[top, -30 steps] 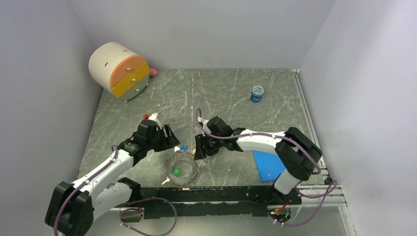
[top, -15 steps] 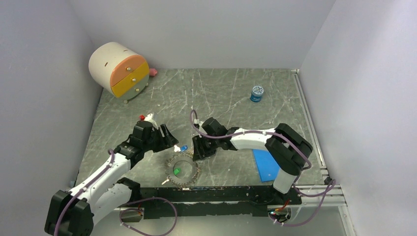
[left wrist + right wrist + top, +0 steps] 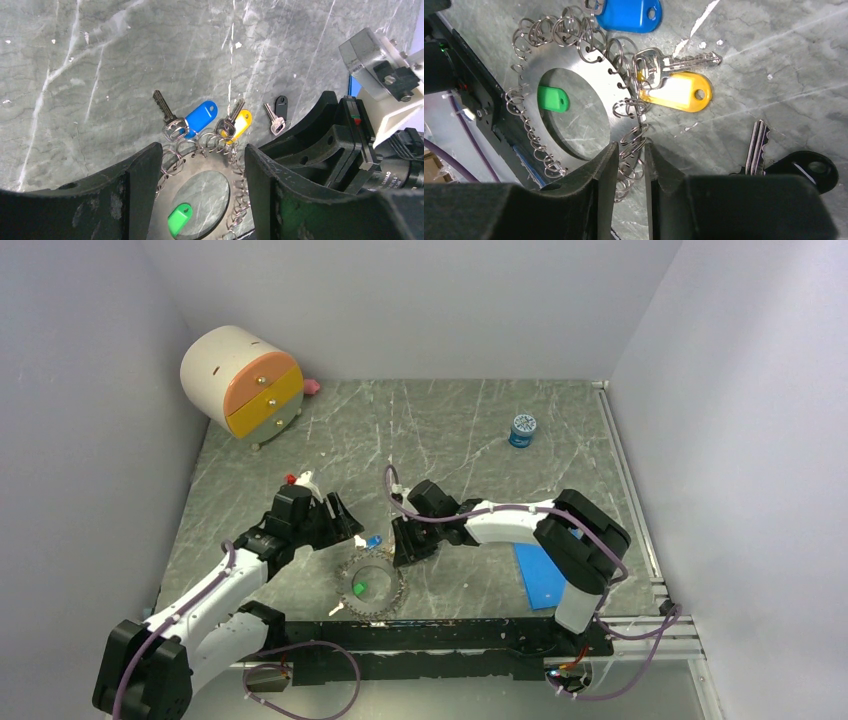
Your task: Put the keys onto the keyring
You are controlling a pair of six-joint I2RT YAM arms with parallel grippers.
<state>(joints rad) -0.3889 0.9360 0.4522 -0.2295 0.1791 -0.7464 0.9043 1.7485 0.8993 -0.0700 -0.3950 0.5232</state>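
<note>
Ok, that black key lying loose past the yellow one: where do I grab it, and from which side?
Probably by the plastic head of the black key: it is the broadest part, lying flat on the table clear of the keyring. Come straight down from above, closing across its narrow width, so the metal blade stays free for threading.

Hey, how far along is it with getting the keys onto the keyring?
Blue key and yellow key touch loops on the keyring, possibly hooked. Right claw straddles its rim; left claw hovers open. Green key lies inside its hole; black key sits apart.
</note>
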